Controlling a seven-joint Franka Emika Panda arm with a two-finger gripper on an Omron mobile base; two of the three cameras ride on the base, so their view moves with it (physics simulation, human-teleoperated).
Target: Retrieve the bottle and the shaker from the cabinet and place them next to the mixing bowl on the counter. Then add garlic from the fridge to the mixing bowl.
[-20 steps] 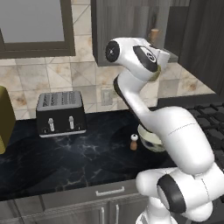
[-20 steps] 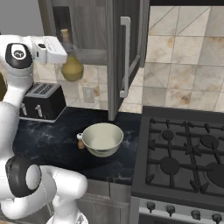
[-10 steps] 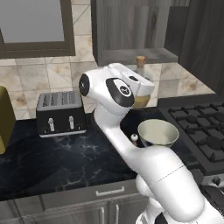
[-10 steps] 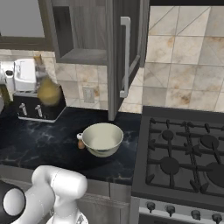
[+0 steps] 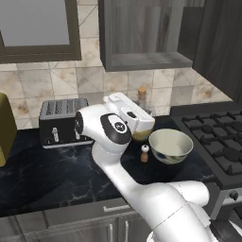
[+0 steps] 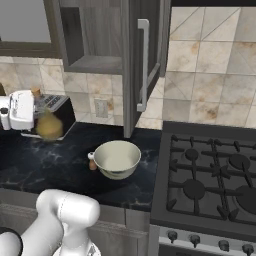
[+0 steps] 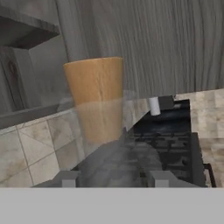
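Left base view. My arm fills the centre of the frame; the pincer (image 5: 138, 124) is clamped on the bottle (image 5: 142, 95), whose stopper pokes up above the hand while the amber base shows beneath it. Right of it sits the mixing bowl (image 5: 170, 146) on the counter (image 5: 52, 172), with the shaker (image 5: 144, 153) just beside the bowl's left. The toaster (image 5: 60, 121) stands at mid-left; the cabinet (image 5: 142, 33) hangs at the top.

Right base view. The bottle (image 6: 48, 125) hangs at the left edge, above the counter (image 6: 45, 162), well apart from the mixing bowl (image 6: 117, 158) at centre. The shaker (image 6: 92, 164) touches or nearly touches the bowl's left rim. The hob (image 6: 215, 175) takes the right.

Hand view. The bottle's stopper (image 7: 95, 94) stands upright at centre between the fingertips (image 7: 65, 178).

Handling note: I judge the bottle needs lowering upright, left of the shaker, with a slow descent before release. Open counter lies between the toaster and the shaker; I would keep off both.
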